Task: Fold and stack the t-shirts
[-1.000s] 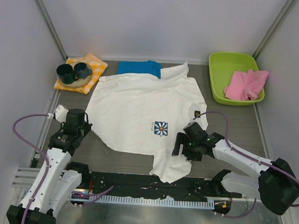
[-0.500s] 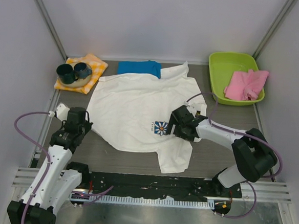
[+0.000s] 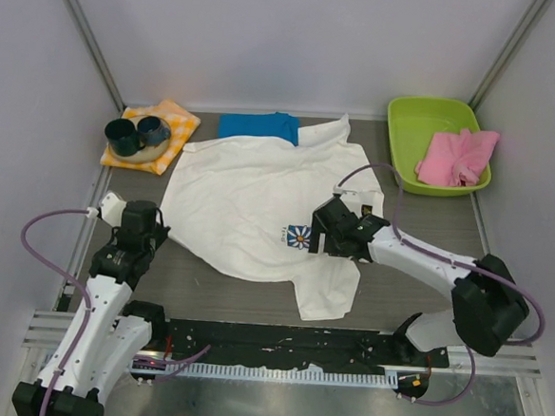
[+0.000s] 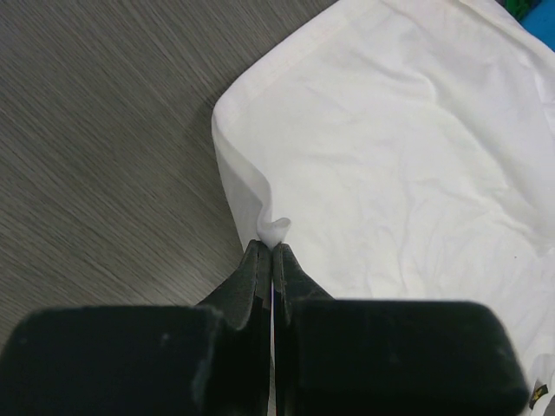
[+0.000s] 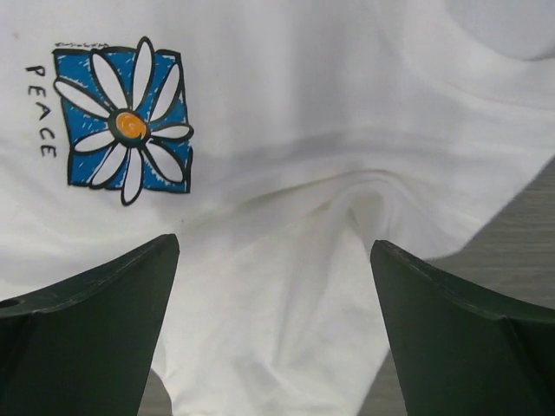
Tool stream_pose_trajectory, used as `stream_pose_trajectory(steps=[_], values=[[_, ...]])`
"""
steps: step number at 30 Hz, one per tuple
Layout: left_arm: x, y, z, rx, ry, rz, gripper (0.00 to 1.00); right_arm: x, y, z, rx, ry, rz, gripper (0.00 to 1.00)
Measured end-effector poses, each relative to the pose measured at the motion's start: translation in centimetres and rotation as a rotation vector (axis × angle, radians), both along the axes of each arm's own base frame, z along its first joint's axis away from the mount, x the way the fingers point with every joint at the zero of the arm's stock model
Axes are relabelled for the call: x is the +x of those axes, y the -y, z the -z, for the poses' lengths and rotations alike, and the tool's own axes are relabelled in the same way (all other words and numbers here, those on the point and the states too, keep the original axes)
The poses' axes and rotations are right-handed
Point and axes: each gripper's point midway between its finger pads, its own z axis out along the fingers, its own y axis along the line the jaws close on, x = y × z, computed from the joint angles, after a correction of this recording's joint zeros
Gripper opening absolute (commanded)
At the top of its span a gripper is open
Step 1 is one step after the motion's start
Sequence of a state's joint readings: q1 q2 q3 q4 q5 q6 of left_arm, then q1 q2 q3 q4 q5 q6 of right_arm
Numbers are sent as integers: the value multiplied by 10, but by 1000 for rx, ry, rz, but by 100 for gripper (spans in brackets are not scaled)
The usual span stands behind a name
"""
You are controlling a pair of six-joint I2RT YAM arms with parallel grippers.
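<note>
Grey wood-look table (image 3: 415, 284), with the white tee (image 3: 250, 197) spread out in the middle and a blue tee (image 3: 257, 126) poking out from behind its far edge. At the white tee's left edge the left gripper (image 4: 271, 253) is clamped tight, a little curl of hem pinched at its tips. Over the tee's right half, just right of the daisy print (image 5: 121, 130), the right gripper (image 5: 273, 244) hangs spread wide, gripping nothing.

The grey wood-grain table (image 3: 243, 296) carries a white t-shirt (image 3: 249, 206) spread across its middle, a turquoise-blue t-shirt (image 3: 257, 127) just behind it, a checked cloth (image 3: 174, 125) far left, a green tray (image 3: 427, 114) far right
</note>
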State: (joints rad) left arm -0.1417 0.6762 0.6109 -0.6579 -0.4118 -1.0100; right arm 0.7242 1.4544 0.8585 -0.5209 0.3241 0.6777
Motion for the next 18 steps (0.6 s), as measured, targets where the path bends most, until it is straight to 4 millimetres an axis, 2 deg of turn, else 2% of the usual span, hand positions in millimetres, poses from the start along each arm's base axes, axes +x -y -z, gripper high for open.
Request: stream_pose_trajectory(steps=[4, 7, 9, 13, 14, 16, 18], values=[[-1, 0, -3, -3, 11, 2, 0, -11, 16, -43, 26, 92, 21, 100], [-1, 1, -3, -5, 11, 4, 0, -25, 32, -57, 57, 126, 64, 100], [-1, 1, -2, -8, 11, 7, 0, -37, 42, -50, 63, 108, 93, 96], [-1, 3, -2, -12, 10, 12, 0, -74, 66, -15, 37, 5, 145, 87], [-1, 3, -2, -12, 8, 12, 0, -83, 71, -8, 37, -17, 157, 81], [0, 4, -1, -14, 3, 15, 0, -93, 76, -3, 48, -40, 179, 77], [1, 4, 1, -15, -6, 18, 0, -95, 75, -5, 74, -37, 194, 70]])
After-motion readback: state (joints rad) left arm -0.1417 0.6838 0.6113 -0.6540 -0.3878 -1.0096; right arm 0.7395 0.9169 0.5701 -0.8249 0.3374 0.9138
